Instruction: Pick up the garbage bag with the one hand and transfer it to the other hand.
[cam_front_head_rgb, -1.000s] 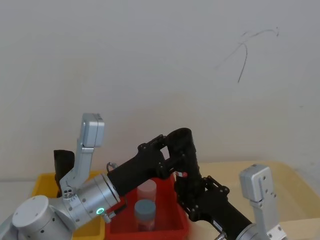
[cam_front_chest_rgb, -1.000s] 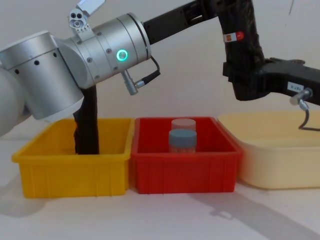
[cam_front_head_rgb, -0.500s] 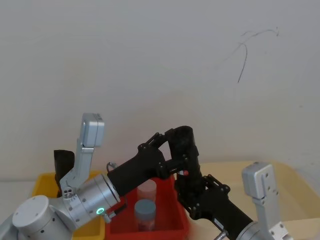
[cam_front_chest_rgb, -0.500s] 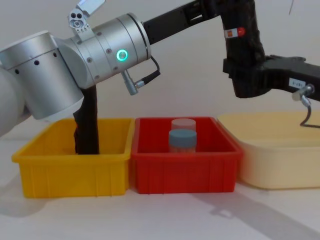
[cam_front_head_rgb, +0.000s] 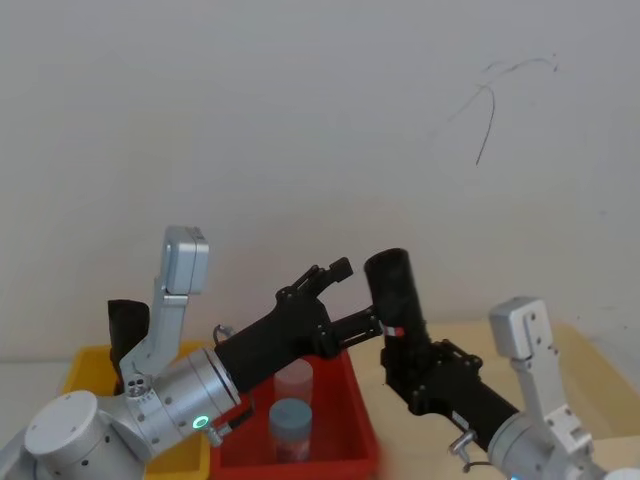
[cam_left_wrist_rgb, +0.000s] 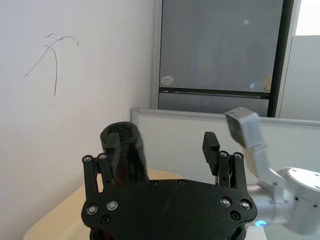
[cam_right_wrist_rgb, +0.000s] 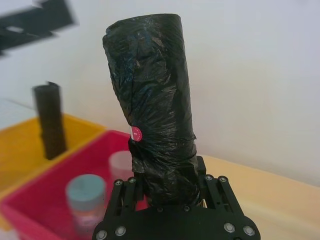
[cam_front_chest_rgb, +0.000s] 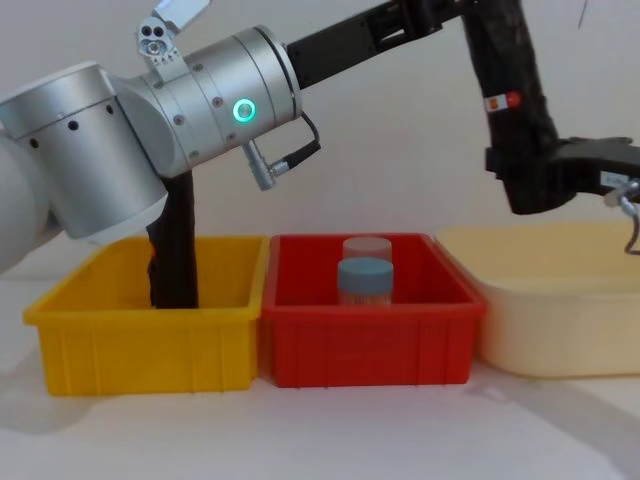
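Note:
The garbage bag (cam_front_head_rgb: 393, 287), a tall black shiny roll with a white-and-red sticker, stands upright in the air above the bins. My right gripper (cam_front_head_rgb: 407, 352) is shut around its lower end; the right wrist view shows the garbage bag (cam_right_wrist_rgb: 156, 107) rising out of that right gripper (cam_right_wrist_rgb: 167, 176). My left gripper (cam_front_head_rgb: 360, 295), on the silver arm with the green ring light, is open just left of the roll and apart from it. In the left wrist view the left gripper (cam_left_wrist_rgb: 161, 146) stands spread, with the garbage bag (cam_left_wrist_rgb: 129, 150) behind one finger. The chest view shows the garbage bag (cam_front_chest_rgb: 505, 60) leaning over the right gripper (cam_front_chest_rgb: 527, 172).
Below are a yellow bin (cam_front_chest_rgb: 140, 345) holding another black roll (cam_front_chest_rgb: 175, 250), a red bin (cam_front_chest_rgb: 365, 350) with two lidded jars (cam_front_chest_rgb: 365, 272), and a cream tub (cam_front_chest_rgb: 560, 320) at the right. The thick left arm (cam_front_chest_rgb: 190, 105) spans the space above the yellow bin.
My left gripper has opened and let go of the garbage bag. The right gripper has carried the bag to the right, away from the left fingers.

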